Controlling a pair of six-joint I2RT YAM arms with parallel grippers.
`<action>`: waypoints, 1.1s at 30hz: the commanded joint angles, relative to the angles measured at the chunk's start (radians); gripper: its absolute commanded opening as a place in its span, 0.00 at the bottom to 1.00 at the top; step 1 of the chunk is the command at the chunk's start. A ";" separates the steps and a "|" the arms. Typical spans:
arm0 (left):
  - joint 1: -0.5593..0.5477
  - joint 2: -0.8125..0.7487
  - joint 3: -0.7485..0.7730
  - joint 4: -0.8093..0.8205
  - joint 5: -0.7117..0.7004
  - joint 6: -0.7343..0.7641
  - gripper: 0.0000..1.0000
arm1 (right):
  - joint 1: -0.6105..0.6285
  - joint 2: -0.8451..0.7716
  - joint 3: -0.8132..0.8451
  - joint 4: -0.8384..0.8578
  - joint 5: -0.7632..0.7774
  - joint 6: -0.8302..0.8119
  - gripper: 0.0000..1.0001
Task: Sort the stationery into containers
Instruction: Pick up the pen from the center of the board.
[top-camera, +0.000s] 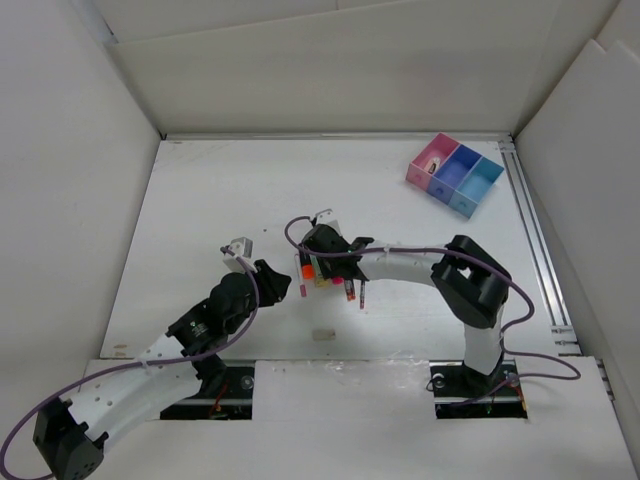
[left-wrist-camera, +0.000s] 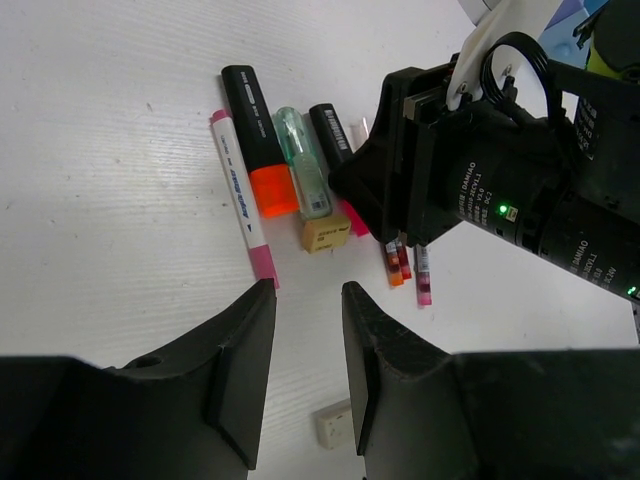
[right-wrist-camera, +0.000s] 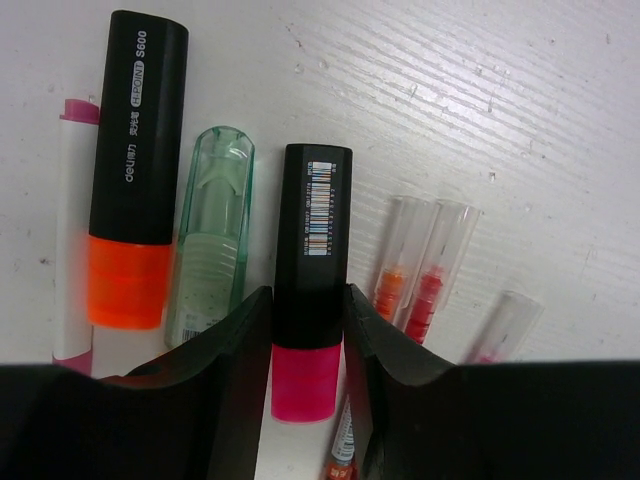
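Left jaws: narrow gap, empty, over the white tabletop (left-wrist-camera: 120, 250), to the left of the black-barrelled pink highlighter (right-wrist-camera: 311, 300). Right jaws: pressed against both flanks of that highlighter, which lies flat. Pink-and-blue three-bin plastic tray (top-camera: 424, 184): far beyond it.

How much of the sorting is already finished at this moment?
Little done: only one small item seems to lie in the pink bin. In hand: right gripper jaws pinch the pink highlighter, not yet lifted. Remaining: orange highlighter, pens, erasers.
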 joint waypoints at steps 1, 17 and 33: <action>-0.006 -0.010 0.003 0.005 0.004 -0.005 0.29 | 0.003 0.028 0.021 0.003 -0.003 0.015 0.38; -0.006 -0.010 0.003 -0.004 0.004 0.004 0.29 | -0.006 0.002 0.040 0.003 0.010 0.006 0.19; -0.006 0.030 -0.017 0.043 0.035 0.004 0.29 | -0.265 -0.216 0.102 0.027 -0.079 -0.087 0.19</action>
